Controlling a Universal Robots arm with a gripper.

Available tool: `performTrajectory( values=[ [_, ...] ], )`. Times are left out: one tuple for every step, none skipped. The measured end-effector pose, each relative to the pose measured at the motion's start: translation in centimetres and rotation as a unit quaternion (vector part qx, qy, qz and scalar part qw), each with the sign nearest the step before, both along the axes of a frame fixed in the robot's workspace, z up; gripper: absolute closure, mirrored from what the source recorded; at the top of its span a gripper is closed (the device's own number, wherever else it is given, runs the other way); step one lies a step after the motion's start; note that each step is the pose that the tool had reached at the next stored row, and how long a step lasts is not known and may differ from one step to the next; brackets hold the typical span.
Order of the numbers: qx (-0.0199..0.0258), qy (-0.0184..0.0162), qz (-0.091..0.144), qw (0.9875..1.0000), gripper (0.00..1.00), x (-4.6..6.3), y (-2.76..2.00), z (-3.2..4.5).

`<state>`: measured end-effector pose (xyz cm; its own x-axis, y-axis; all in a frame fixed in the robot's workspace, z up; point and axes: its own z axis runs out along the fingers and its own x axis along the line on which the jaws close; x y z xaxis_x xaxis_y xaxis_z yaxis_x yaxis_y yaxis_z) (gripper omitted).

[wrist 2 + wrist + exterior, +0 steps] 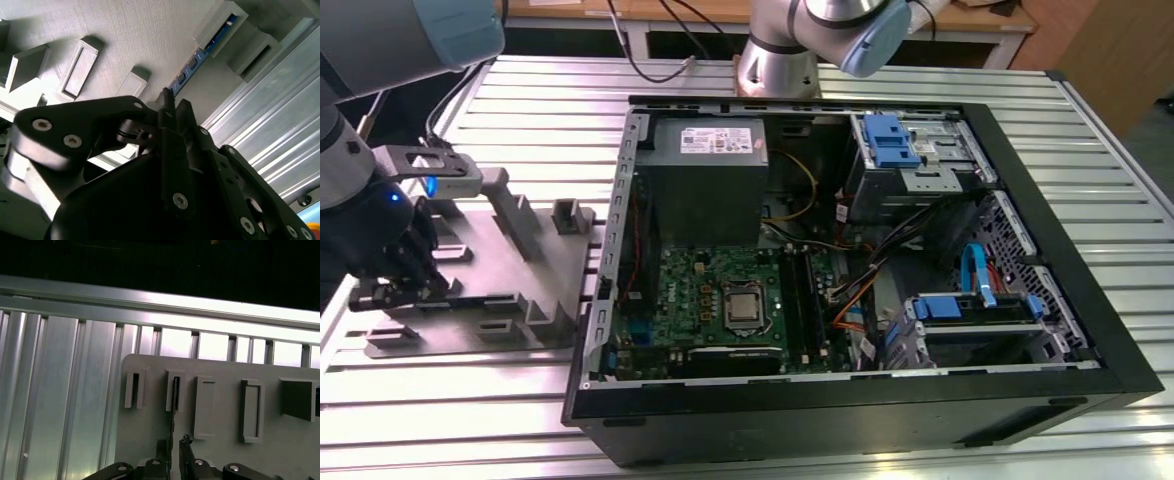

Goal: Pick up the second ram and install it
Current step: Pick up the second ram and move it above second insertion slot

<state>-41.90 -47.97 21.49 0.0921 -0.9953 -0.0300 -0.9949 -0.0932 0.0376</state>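
Risking ram [172, 427] binding in tray [145, 430] slot if pulled crooked | gripper [173, 444] at ram, clamped or not: can't tell

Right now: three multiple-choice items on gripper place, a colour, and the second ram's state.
1. Where is the black gripper relative to the open black computer case?
A) inside it
B) beside it, over the grey plastic holder tray
C) on top of it

2. What colour are the plastic drive brackets in the case?
A) blue
B) red
C) yellow

3. The slim, long second ram is:
A) plugged in inside the case
B) standing on edge in the tray's slots
C) lying flat on the tray

Answers:
1 B: it hangs over the tray, at the exterior view's left of the case.
2 A: both are blue.
3 B: in the second wrist view its edge runs into a slotted post.
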Motion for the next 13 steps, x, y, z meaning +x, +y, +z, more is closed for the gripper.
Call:
performTrajectory(
  values=[
    [-0.0001, 0.0000, 0.000, 1.0000, 0.77, 0.0, -0.01, -0.01],
    [-0.0003, 0.0000, 0.000, 1.0000, 0.77, 0.0, -0.01, -0.02],
    [-0.0005, -0.0001, 0.000, 1.0000, 0.71, 0.0, -0.01, -0.02],
    [-0.0008, 0.0000, 0.000, 1.0000, 0.71, 0.0, -0.01, -0.04],
    [-0.0007, -0.0001, 0.000, 1.0000, 0.64, 0.0, -0.01, -0.22],
    [-0.0009, 0.0000, 0.000, 1.0000, 0.64, 0.0, -0.01, -0.38],
    [-0.0009, 0.0000, 0.000, 1.0000, 0.64, 0.0, -0.01, -0.56],
    [-0.0008, -0.0001, 0.000, 1.0000, 0.64, 0.0, -0.01, -0.75],
    [-0.0009, 0.0000, 0.000, 1.0000, 0.64, 0.0, -0.01, -0.92],
    [-0.0008, 0.0000, 0.000, 1.0000, 0.64, 0.0, -0.01, -1.10],
    [-0.0008, 0.0000, 0.000, 1.0000, 0.64, 0.0, -0.01, -1.21],
    [-0.0009, 0.0000, 0.000, 1.0000, 0.64, 0.0, -0.01, -1.20],
    [-0.0009, 0.0001, 0.000, 1.0000, 0.64, 0.0, -0.01, -1.20]
  ],
)
